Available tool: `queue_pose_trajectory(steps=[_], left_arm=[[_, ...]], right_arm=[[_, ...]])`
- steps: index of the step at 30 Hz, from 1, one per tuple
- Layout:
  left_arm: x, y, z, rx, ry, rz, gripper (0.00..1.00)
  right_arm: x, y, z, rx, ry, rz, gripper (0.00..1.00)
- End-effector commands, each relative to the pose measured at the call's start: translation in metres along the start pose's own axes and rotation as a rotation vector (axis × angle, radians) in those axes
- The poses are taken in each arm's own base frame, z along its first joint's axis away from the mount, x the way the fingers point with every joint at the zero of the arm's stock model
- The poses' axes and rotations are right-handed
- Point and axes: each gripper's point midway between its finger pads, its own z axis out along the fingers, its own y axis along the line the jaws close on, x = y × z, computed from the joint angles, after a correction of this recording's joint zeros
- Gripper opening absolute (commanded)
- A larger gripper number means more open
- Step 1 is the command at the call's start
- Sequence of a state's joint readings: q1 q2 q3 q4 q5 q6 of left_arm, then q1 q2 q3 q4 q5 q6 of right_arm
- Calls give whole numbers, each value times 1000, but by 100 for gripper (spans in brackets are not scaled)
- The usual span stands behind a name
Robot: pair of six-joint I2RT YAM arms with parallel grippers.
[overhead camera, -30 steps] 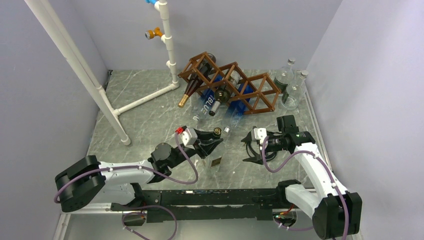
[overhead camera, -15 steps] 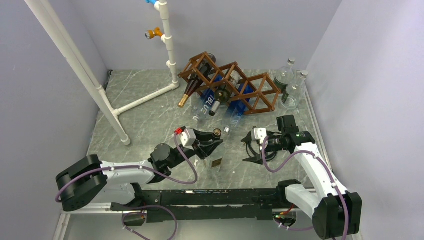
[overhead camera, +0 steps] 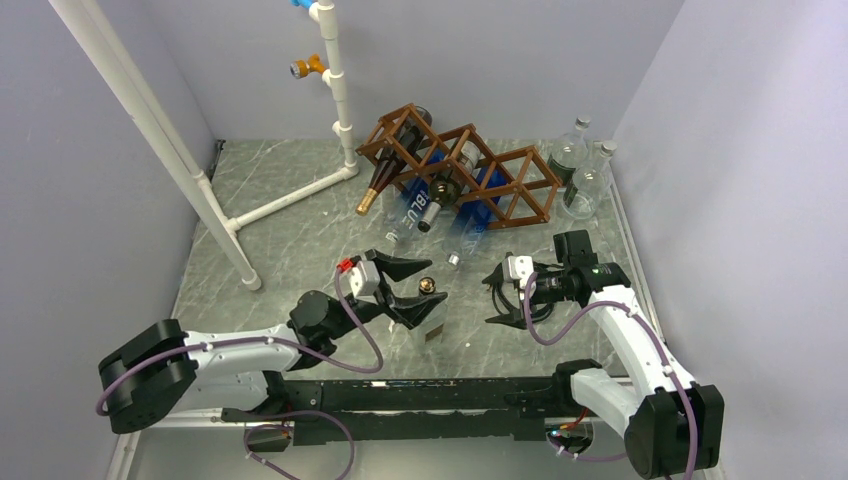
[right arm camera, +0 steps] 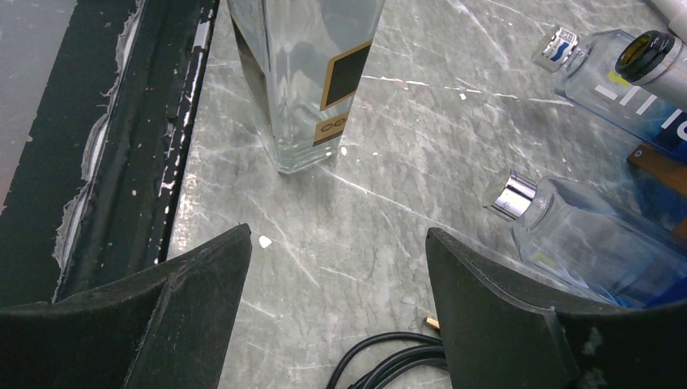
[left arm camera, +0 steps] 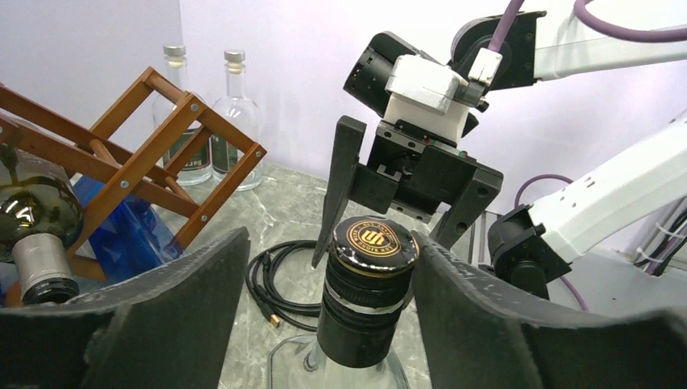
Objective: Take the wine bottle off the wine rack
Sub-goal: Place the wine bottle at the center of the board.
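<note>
The wine bottle, clear and square with a black cap, stands upright on the table well in front of the brown wine rack. My left gripper is open around its neck. The cap sits close against the right finger, and a wide gap separates it from the left one. My right gripper hovers open to the right of the bottle, above a coiled black cable on the table, with nothing between its fingers. The bottle's base shows at the top of the right wrist view.
The rack holds dark bottles, with blue and clear bottles lying under its front. Two clear bottles stand at the back right. A white pipe frame stands at the left. A black cable lies under the right gripper.
My left gripper was shut on the bottle's cap and has opened. The left arm has drawn slightly back and left. The bottle stays upright. The right arm has not moved.
</note>
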State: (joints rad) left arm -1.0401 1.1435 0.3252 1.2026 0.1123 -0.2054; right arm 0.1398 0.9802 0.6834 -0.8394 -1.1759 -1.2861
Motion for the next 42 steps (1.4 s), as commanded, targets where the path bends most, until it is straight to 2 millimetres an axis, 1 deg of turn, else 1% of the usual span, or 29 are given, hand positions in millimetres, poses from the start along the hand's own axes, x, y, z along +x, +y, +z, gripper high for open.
queue_pose_trajectory(steps=[1, 4, 5, 8, 13, 18, 20, 24, 25, 26, 27, 28, 31, 37, 38, 40, 41, 42], left_arm=[[-16, -6, -4, 15, -27, -14, 82], [-18, -7, -5, 11, 6, -26, 96], [-18, -7, -6, 9, 27, -30, 99], [-14, -9, -8, 6, 90, -40, 100], [-20, -11, -11, -3, 146, -57, 99], [-35, -11, -11, -6, 196, -40, 100], [-44, -11, -9, -7, 211, -28, 100], [-57, -8, -8, -14, 240, -22, 100], [-59, -7, -9, -17, 246, -23, 99], [-62, -6, -9, -19, 254, -22, 100], [-65, -5, -10, -22, 257, -23, 100], [-67, -3, -10, -25, 261, -22, 100], [-72, 9, -14, -73, 280, -20, 100], [-80, 50, -27, -200, 333, 2, 99], [-79, 60, -31, -230, 352, 9, 100], [-76, 71, -37, -270, 390, 10, 99], [-75, 74, -39, -275, 405, 6, 100], [-73, 75, -39, -270, 425, 2, 100]], right_arm=[[-14, -6, -2, 8, -32, -40, 82], [-15, -6, -2, 9, -33, -41, 82], [-14, -6, -2, 9, -32, -41, 82], [-16, -6, -3, 8, -36, -39, 82], [-20, -6, -3, 7, -48, -26, 82], [-25, -9, -3, 6, -57, -15, 82], [-28, -9, -3, -4, -59, -10, 82], [-35, -12, -2, -31, -32, -4, 83], [-37, -12, -2, -43, -22, -4, 84], [-42, -14, -2, -53, -9, -10, 89], [-45, -15, -1, -68, 4, -10, 98], [-49, -14, 0, -85, 17, -14, 99], [-66, -13, 4, -130, 37, -18, 100], [-105, -15, 12, -176, 31, -17, 100], [-111, -17, 13, -185, 31, -15, 100], [-122, -18, 17, -204, 36, -10, 100], [-130, -20, 18, -212, 34, -19, 100], [-135, -19, 20, -225, 36, -20, 100]])
